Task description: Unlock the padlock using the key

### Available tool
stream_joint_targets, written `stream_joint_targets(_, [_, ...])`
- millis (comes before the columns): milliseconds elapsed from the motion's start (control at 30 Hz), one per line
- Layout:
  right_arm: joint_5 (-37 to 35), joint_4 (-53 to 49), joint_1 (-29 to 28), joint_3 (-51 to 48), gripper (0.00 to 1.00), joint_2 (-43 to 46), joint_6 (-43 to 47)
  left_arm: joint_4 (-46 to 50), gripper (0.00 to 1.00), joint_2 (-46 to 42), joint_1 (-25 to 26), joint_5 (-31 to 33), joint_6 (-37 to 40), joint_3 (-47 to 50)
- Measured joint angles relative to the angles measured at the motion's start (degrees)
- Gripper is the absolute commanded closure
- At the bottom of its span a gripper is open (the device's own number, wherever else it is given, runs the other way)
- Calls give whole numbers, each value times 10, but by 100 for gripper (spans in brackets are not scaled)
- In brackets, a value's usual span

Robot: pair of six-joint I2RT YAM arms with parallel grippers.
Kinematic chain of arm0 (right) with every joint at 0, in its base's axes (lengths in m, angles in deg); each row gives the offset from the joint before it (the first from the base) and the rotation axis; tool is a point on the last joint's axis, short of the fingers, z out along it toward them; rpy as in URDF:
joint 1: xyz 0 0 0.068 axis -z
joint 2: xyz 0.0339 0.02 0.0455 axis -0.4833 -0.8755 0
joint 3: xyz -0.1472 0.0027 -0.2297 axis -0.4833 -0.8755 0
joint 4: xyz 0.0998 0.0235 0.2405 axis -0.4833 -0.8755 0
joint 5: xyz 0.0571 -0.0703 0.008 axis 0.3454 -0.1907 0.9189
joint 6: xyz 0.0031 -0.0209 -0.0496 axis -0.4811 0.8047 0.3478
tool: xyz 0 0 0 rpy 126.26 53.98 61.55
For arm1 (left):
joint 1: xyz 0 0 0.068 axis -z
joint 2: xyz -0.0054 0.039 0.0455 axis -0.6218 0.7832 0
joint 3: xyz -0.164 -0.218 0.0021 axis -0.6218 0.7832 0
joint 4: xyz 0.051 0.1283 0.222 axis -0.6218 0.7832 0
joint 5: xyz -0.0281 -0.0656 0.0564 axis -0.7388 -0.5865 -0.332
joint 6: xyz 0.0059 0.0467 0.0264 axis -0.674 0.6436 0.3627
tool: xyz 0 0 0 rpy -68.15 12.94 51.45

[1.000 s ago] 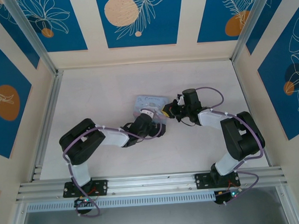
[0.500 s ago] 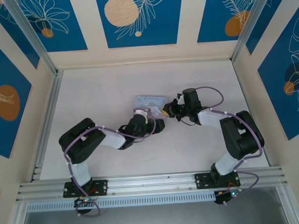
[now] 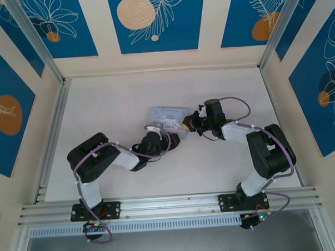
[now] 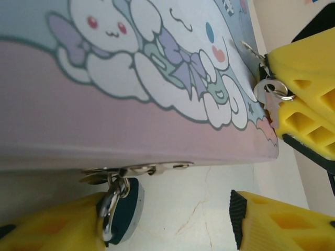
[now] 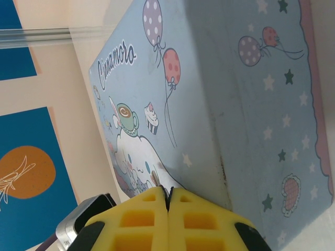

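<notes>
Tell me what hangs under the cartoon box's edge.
A metal clasp juts from the box, and the padlock hangs from it by its shackle, right beside one yellow finger of the left end effector. The padlock's keyhole cannot be seen; the finger covers its far side.

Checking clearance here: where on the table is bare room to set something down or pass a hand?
Bare table: the far strip between box and back wall, the left side by the rail, the near middle between the arm bases. Crowded: the centre, where the left gripper, the right gripper holding the key, and the padlock meet at the box.
</notes>
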Motion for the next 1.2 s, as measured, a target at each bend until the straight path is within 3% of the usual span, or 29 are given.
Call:
stream_joint_targets(767, [0,0,0,0,100,0,0,72,75,7,0,52,-30,-20])
stream_joint_targets(1067, [2,-14,-1,7,100,0,3,76,99,15,0,58,-32,-38])
stream_joint_targets(1200, [0,-57,0,22,100,18,21,89,100,12,0,56,-35,-42])
